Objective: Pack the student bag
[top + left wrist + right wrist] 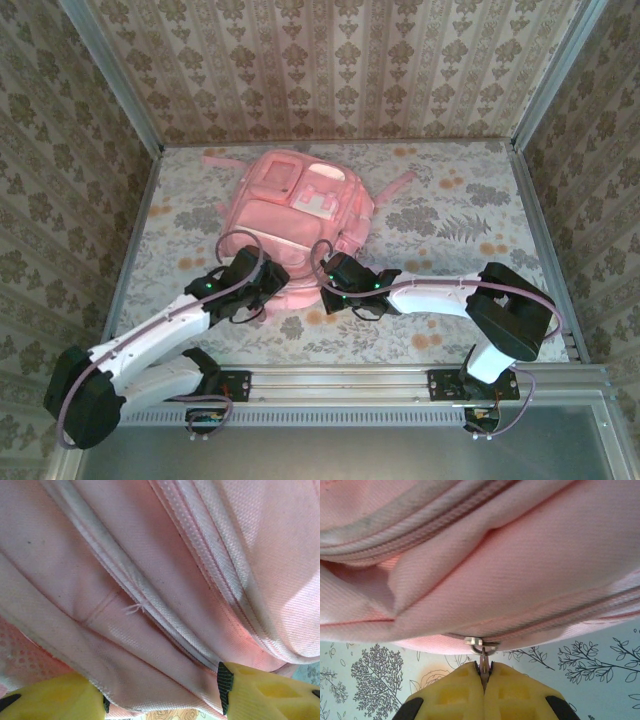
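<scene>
The right end effector [484, 674] is clamped fully narrow. Its two yellow fingers [450, 692] press together on a small metal zip pull [483, 666] at the bottom centre of the right wrist view. The pull hangs from a silver slider [479, 641] on the lowest edge of the student bag [520, 570]. The bag's pink fabric and grey-lined zip tracks cross the upper two thirds of that frame. Below the bag lies the bench [590, 680], covered in pale blue cloth printed with dark trees and branches.

The left end effector [162, 702] stands wide. One of its yellow fingers [50, 700] sits in the lower left corner of the left wrist view and the other in the lower right. A folded edge of the bag [150, 580] lies in the gap between them. Whether the pads press on the fabric cannot be told.

In the overhead view the left end effector [268, 283] and the right end effector [327, 272] sit side by side at the bag's lower edge, just below the frame's centre. The bag [300, 235] lies flat on the flower-patterned bench [450, 220] in the upper middle of the frame, front pockets facing up. There is a small white tag [318, 207] on one pocket, and pale pink straps [398, 186] reach out toward the upper left and the right. The white arms run down to black bases at the lower left and lower right, beside an aluminium rail [340, 380]. Patterned wallpaper [330, 60] covers the walls around the bench.
</scene>
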Robot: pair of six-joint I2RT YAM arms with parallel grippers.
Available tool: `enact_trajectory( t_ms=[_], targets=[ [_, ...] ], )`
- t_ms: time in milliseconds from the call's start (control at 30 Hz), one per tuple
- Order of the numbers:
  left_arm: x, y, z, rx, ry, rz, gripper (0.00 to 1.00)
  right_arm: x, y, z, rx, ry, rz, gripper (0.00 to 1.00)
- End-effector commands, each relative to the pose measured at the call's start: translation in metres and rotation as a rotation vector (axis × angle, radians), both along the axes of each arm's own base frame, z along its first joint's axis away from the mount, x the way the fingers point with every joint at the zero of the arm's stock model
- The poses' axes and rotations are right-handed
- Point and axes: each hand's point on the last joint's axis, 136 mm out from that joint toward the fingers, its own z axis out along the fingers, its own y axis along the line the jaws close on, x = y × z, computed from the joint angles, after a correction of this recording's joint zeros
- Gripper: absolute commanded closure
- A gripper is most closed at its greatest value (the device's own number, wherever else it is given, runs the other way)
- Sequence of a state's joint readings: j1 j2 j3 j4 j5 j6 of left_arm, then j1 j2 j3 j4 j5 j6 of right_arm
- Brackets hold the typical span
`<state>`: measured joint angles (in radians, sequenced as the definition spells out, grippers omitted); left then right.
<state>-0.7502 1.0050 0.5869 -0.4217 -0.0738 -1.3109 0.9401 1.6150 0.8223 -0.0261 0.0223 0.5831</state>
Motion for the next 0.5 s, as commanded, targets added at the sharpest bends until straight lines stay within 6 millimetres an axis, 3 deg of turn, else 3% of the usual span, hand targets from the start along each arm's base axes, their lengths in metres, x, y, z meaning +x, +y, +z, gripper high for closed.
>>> enact_trajectory(
  t_ms=[0, 167, 467],
  targets=[
    [0.006, -0.020, 0.009, -0.060, -0.014, -0.001, 0.40, -0.002, -0.002, -0.002, 0.008, 0.015, -0.004, 1.00],
    [0.009, -0.025, -0.001, -0.039, 0.002, 0.000, 0.47, -0.002, -0.001, -0.003, 0.015, 0.016, -0.004, 1.00],
    [0.019, 0.000, 0.012, 0.026, -0.072, 0.059, 0.90, -0.004, -0.013, -0.008, -0.017, 0.007, -0.012, 1.00]
  ],
)
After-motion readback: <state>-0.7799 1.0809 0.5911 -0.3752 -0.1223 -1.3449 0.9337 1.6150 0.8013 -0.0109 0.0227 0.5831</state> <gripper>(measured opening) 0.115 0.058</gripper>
